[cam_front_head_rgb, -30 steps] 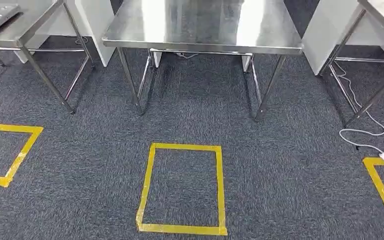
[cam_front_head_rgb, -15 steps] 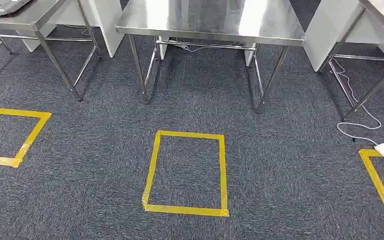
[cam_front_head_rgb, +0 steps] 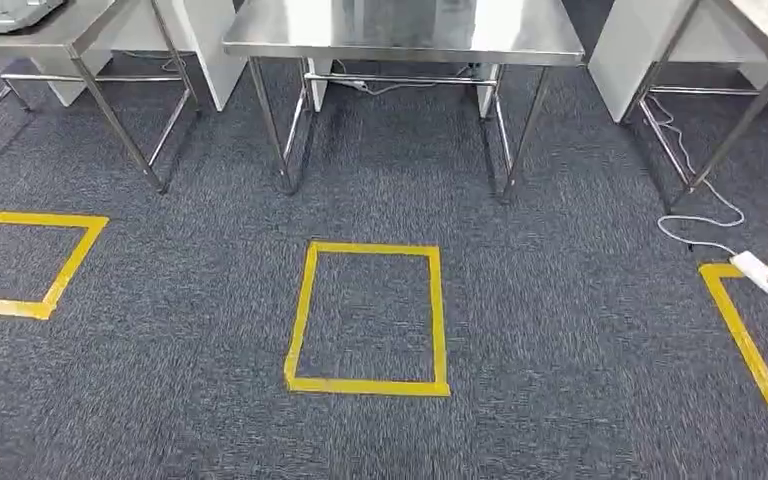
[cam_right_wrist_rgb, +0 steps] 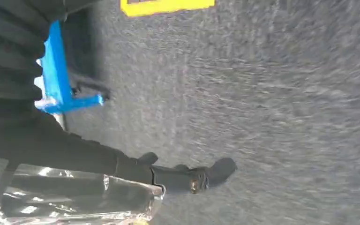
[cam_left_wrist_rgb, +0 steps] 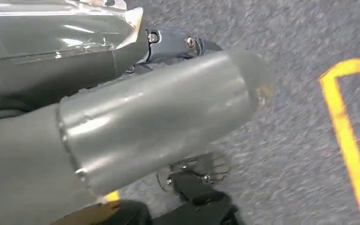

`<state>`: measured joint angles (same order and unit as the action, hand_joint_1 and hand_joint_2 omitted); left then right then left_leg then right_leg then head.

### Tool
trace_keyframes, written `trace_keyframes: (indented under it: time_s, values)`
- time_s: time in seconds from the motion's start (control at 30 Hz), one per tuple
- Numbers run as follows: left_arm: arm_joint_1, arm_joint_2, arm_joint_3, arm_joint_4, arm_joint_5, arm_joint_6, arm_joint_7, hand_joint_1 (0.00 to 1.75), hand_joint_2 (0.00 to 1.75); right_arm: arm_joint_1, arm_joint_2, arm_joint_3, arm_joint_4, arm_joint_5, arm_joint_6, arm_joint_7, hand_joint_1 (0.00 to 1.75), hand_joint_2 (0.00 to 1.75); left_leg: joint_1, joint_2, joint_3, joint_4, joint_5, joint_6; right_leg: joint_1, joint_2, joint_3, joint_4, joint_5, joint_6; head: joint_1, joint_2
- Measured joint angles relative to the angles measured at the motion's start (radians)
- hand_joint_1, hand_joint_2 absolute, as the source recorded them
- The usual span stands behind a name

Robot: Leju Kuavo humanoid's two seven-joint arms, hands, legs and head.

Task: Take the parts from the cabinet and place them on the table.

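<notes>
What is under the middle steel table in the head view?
Under the middle steel table lie dark carpet and a white cable near the back. The tabletop covers whatever lies further behind.

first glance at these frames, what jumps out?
The yellow tape square on the dark carpet, dead centre of the head view, with two more tape outlines at left and right. Behind it stands a shiny steel table, flanked by two others. In the left wrist view clear plastic film is wrapped around the left arm; similar film covers the right arm.
</notes>
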<state>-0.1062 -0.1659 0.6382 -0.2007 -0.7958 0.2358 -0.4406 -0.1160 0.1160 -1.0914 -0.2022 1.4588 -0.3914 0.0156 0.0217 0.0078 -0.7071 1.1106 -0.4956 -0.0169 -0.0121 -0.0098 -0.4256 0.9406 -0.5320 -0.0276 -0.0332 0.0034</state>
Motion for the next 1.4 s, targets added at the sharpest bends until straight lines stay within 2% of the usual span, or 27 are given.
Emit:
trace_keyframes:
  time_s: [0.03, 0.07, 0.1, 0.13, 0.17, 0.2, 0.23, 0.27, 0.33, 0.4, 0.7, 0.83, 0.87, 0.9, 0.97, 1.0, 1.03, 1.07, 1.1, 1.13, 1.17, 1.2, 1.23, 1.27, 1.33, 1.37, 1.4]
  values:
    - [0.000, 0.000, 0.000, 0.000, 0.000, 0.000, 0.000, 0.00, 0.00, 0.002, 0.000, 0.000, 0.000, 0.000, 0.002, 0.000, 0.00, 0.00, 0.000, -0.001, -0.019, 0.081, -0.048, -0.004, 0.002, -0.002, -0.011, 0.002, 0.009, -0.001, 0.001, 0.000]
    - [0.000, 0.000, 0.000, 0.000, 0.000, 0.000, 0.001, 0.00, 0.00, 0.003, 0.000, 0.000, 0.000, 0.000, 0.004, 0.000, 0.00, 0.00, 0.000, -0.001, -0.034, 0.150, -0.067, -0.008, 0.005, -0.002, -0.023, 0.003, 0.017, -0.001, 0.001, 0.000]
    - [0.001, 0.000, 0.000, 0.000, 0.000, 0.000, 0.002, 0.00, 0.00, 0.005, 0.000, -0.001, 0.000, -0.002, 0.006, 0.000, 0.00, 0.00, 0.000, -0.001, -0.033, 0.190, -0.059, -0.009, 0.007, -0.003, -0.035, 0.005, 0.024, 0.000, 0.000, 0.000]
    - [0.001, 0.000, 0.000, 0.000, 0.000, 0.000, 0.002, 0.00, 0.00, 0.007, 0.001, -0.001, 0.000, -0.005, 0.010, 0.000, 0.00, 0.00, 0.000, -0.001, -0.012, 0.180, -0.037, -0.008, 0.008, -0.002, -0.044, 0.009, 0.028, 0.004, 0.000, 0.000]
    - [0.002, 0.000, 0.000, 0.000, 0.000, 0.000, 0.003, 0.00, 0.00, 0.008, 0.001, -0.002, 0.000, -0.005, 0.013, 0.000, 0.00, 0.00, 0.000, -0.001, 0.037, 0.122, -0.010, -0.004, 0.008, -0.002, -0.046, 0.013, 0.031, 0.004, 0.000, 0.000]
    - [0.002, 0.000, 0.000, 0.000, 0.000, 0.000, 0.003, 0.00, 0.00, 0.009, 0.001, -0.002, 0.000, -0.006, 0.016, -0.001, 0.00, 0.00, 0.000, -0.001, 0.098, 0.037, 0.011, 0.002, 0.009, -0.002, -0.047, 0.017, 0.032, 0.007, 0.000, 0.000]
    - [0.001, 0.001, 0.000, 0.000, 0.000, 0.000, 0.003, 0.00, 0.00, 0.008, 0.003, -0.002, 0.000, -0.012, 0.022, -0.005, 0.00, 0.00, -0.002, -0.003, 0.163, -0.054, 0.022, 0.012, 0.009, -0.002, -0.049, 0.021, 0.033, 0.008, 0.000, 0.000]
    - [0.001, 0.003, 0.000, 0.000, 0.000, 0.000, 0.002, 0.00, 0.00, 0.008, 0.007, -0.003, 0.000, -0.014, 0.036, -0.006, 0.00, 0.00, -0.005, -0.004, 0.197, -0.105, 0.011, 0.021, 0.016, -0.002, -0.066, 0.028, 0.035, 0.012, 0.001, 0.000]
    - [0.003, 0.003, 0.000, 0.000, -0.002, 0.000, 0.002, 0.00, 0.00, 0.006, 0.006, -0.003, 0.000, -0.014, 0.075, -0.006, 0.00, 0.00, -0.010, -0.002, 0.193, -0.117, 0.010, 0.025, 0.018, -0.004, -0.063, 0.029, 0.041, 0.022, 0.000, 0.000]
    - [0.003, 0.002, 0.000, 0.000, -0.005, 0.000, 0.003, 0.00, 0.00, 0.006, 0.006, -0.003, 0.000, -0.010, 0.094, -0.008, 0.00, 0.00, -0.011, -0.002, 0.188, -0.125, 0.012, 0.025, 0.026, -0.004, -0.082, 0.034, 0.041, 0.021, 0.005, 0.000]
    - [0.004, 0.003, 0.000, 0.000, -0.011, 0.000, 0.011, 0.00, 0.00, 0.007, 0.008, -0.003, 0.000, -0.007, 0.139, -0.021, 0.00, 0.00, -0.033, 0.000, 0.166, -0.117, 0.026, 0.053, 0.006, -0.004, -0.094, 0.032, 0.062, 0.052, 0.003, 0.000]
    - [0.004, 0.004, 0.000, 0.000, -0.011, 0.000, 0.017, 0.00, 0.00, 0.007, 0.008, -0.003, 0.000, 0.000, 0.153, -0.017, 0.00, 0.00, -0.034, -0.002, 0.155, -0.112, 0.031, 0.060, 0.004, -0.007, -0.097, 0.030, 0.068, 0.062, 0.004, 0.000]
    - [0.004, 0.004, 0.000, 0.000, -0.011, 0.000, 0.017, 0.00, 0.00, 0.006, 0.008, -0.003, 0.000, 0.002, 0.155, -0.016, 0.00, 0.00, -0.030, -0.006, 0.155, -0.121, 0.036, 0.067, 0.008, -0.009, -0.097, 0.032, 0.068, 0.065, 0.003, 0.000]
    - [0.004, 0.003, 0.000, 0.000, -0.011, 0.000, 0.018, 0.00, 0.00, 0.006, 0.007, -0.002, 0.000, 0.002, 0.155, -0.016, 0.00, 0.00, -0.022, -0.004, 0.160, -0.127, 0.043, 0.075, 0.007, -0.008, -0.106, 0.045, 0.058, 0.066, 0.003, 0.000]
    - [0.003, 0.003, 0.001, 0.000, -0.011, 0.000, 0.018, 0.00, 0.00, 0.007, 0.007, -0.002, 0.000, 0.002, 0.156, -0.014, 0.00, 0.00, -0.019, -0.009, 0.151, -0.128, 0.050, 0.083, 0.003, -0.002, -0.155, 0.161, -0.016, 0.056, 0.011, 0.000]
    - [0.003, 0.002, 0.000, 0.000, -0.011, 0.000, 0.018, 0.00, 0.00, 0.007, 0.006, -0.002, 0.000, 0.002, 0.156, -0.014, 0.00, 0.00, -0.019, -0.013, 0.146, -0.128, 0.053, 0.083, 0.000, 0.000, -0.193, 0.248, -0.055, 0.054, 0.011, 0.000]
    - [0.005, 0.003, 0.001, 0.000, -0.011, 0.000, 0.019, 0.00, 0.00, 0.008, 0.006, -0.002, 0.000, 0.002, 0.156, -0.014, 0.00, 0.00, -0.019, -0.018, 0.141, -0.128, 0.056, 0.082, -0.001, 0.001, -0.222, 0.316, -0.080, 0.055, 0.011, 0.000]
    - [0.007, 0.003, 0.001, 0.000, -0.011, 0.000, 0.019, 0.00, 0.00, 0.008, 0.006, -0.002, 0.000, 0.002, 0.156, -0.014, 0.00, 0.00, -0.019, -0.024, 0.136, -0.127, 0.059, 0.079, -0.001, 0.001, -0.235, 0.352, -0.088, 0.062, 0.011, 0.000]
    - [0.008, 0.003, 0.001, 0.000, -0.011, 0.000, 0.019, 0.00, 0.00, 0.009, 0.006, -0.002, 0.000, 0.002, 0.156, -0.013, 0.00, 0.00, -0.018, -0.033, 0.132, -0.127, 0.063, 0.075, -0.003, 0.001, -0.221, 0.335, -0.078, 0.070, 0.011, 0.000]
    - [0.008, 0.002, 0.001, 0.000, -0.011, 0.000, 0.019, 0.00, 0.00, 0.009, 0.005, -0.003, 0.000, 0.002, 0.156, -0.013, 0.00, 0.00, -0.017, -0.043, 0.130, -0.126, 0.066, 0.071, -0.005, 0.003, -0.183, 0.270, -0.052, 0.080, 0.012, 0.000]
    - [0.007, 0.001, 0.001, 0.000, -0.011, 0.000, 0.019, 0.00, 0.00, 0.009, 0.003, -0.002, 0.000, 0.003, 0.156, -0.013, 0.00, 0.00, -0.015, -0.053, 0.129, -0.126, 0.069, 0.066, -0.008, 0.009, -0.130, 0.178, -0.018, 0.089, 0.011, 0.000]
    - [0.007, 0.001, 0.001, 0.000, -0.011, 0.000, 0.019, 0.00, 0.00, 0.009, 0.002, -0.003, 0.000, 0.003, 0.156, -0.013, 0.00, 0.00, -0.013, -0.063, 0.128, -0.125, 0.072, 0.061, -0.014, 0.031, -0.075, 0.080, 0.011, 0.096, 0.012, 0.000]
    - [0.007, 0.002, 0.001, 0.000, -0.011, 0.000, 0.019, 0.00, 0.00, 0.009, 0.003, -0.002, 0.000, 0.003, 0.157, -0.013, 0.00, 0.00, -0.016, -0.068, 0.126, -0.123, 0.075, 0.053, -0.017, 0.071, -0.056, 0.029, 0.013, 0.091, 0.012, 0.000]
    - [0.006, 0.002, 0.001, 0.000, -0.011, 0.000, 0.019, 0.00, 0.00, 0.009, 0.003, -0.002, 0.000, 0.003, 0.157, -0.013, 0.00, 0.00, -0.019, -0.077, 0.125, -0.123, 0.076, 0.046, -0.003, 0.060, -0.059, 0.026, 0.021, 0.076, 0.013, 0.000]
    - [0.006, 0.002, 0.001, 0.000, -0.011, 0.000, 0.019, 0.00, 0.00, 0.007, 0.004, -0.002, 0.000, 0.003, 0.157, -0.013, 0.00, 0.00, -0.017, -0.088, 0.119, -0.126, 0.082, 0.036, 0.001, 0.045, -0.062, 0.033, 0.024, 0.056, 0.013, 0.000]
    - [0.008, 0.002, 0.001, 0.000, -0.011, 0.000, 0.019, 0.00, 0.00, 0.007, 0.004, -0.002, 0.000, 0.003, 0.157, -0.012, 0.00, 0.00, -0.014, -0.096, 0.117, -0.126, 0.084, 0.029, 0.001, 0.037, -0.062, 0.032, 0.026, 0.048, 0.013, 0.000]
    - [0.010, 0.003, 0.001, 0.000, -0.011, 0.000, 0.019, 0.00, 0.00, 0.008, 0.005, -0.002, 0.000, 0.003, 0.157, -0.012, 0.00, 0.00, -0.009, -0.089, 0.112, -0.116, 0.080, 0.026, -0.016, 0.024, -0.063, 0.028, 0.034, 0.036, 0.013, 0.000]
